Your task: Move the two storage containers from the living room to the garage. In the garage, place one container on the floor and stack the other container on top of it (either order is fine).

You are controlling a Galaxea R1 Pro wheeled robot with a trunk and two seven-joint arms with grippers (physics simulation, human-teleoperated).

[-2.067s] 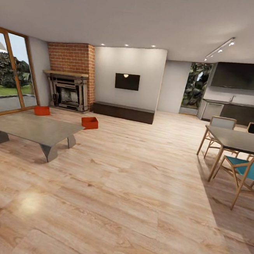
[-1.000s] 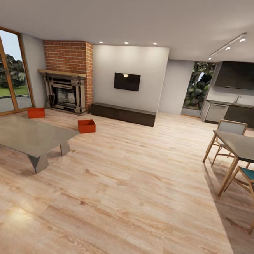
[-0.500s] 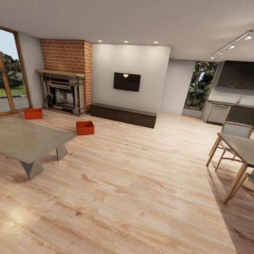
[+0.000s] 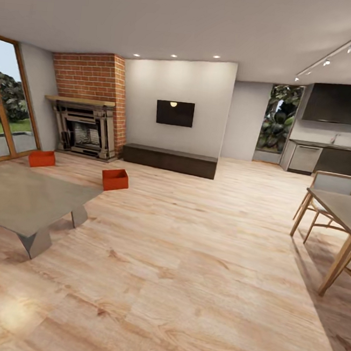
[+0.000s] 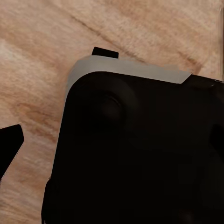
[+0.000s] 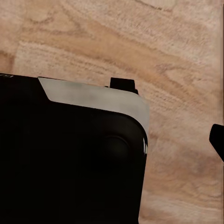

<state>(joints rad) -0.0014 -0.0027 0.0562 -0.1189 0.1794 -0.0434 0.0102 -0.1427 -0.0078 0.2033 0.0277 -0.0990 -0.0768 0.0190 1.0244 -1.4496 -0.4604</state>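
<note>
Living room, light wood plank floor [image 4: 188,263]: we log a broad open stretch running from the near edge of the head view up to the long low dark cabinet [image 4: 169,160] at the far wall. No object lies across that middle stretch.

Left margin: a low grey coffee table [image 4: 24,197] on angled legs, its near corner jutting into the open floor. Behind it, a glass door with a wood frame [image 4: 4,109].

Right margin: a dining table [image 4: 344,212] with wooden chairs [image 4: 327,194], its near leg standing at the edge of the open floor. Beyond it, dark kitchen units [image 4: 334,154].

Far wall: red brick fireplace [image 4: 88,107] at the left, black wall TV [image 4: 174,113] above the cabinet.

Storage containers, two, red-orange, open-top, both on the wood floor:
- Nearer storage container [image 4: 115,179]: just past the far corner of the coffee table, in front of the fireplace and cabinet, open floor on its right side.
- Farther storage container [image 4: 42,158]: behind the far edge of the coffee table, near the glass door, well apart from the first.

Hands: in each wrist view we see wood floor [image 5: 42,60] beneath a dark body of the robot [image 5: 140,154] with a pale rim. Black tips show at the picture edges, yet we cannot tell whether either hand is wide or narrow. Both containers lie well away from the hands, across the room.
</note>
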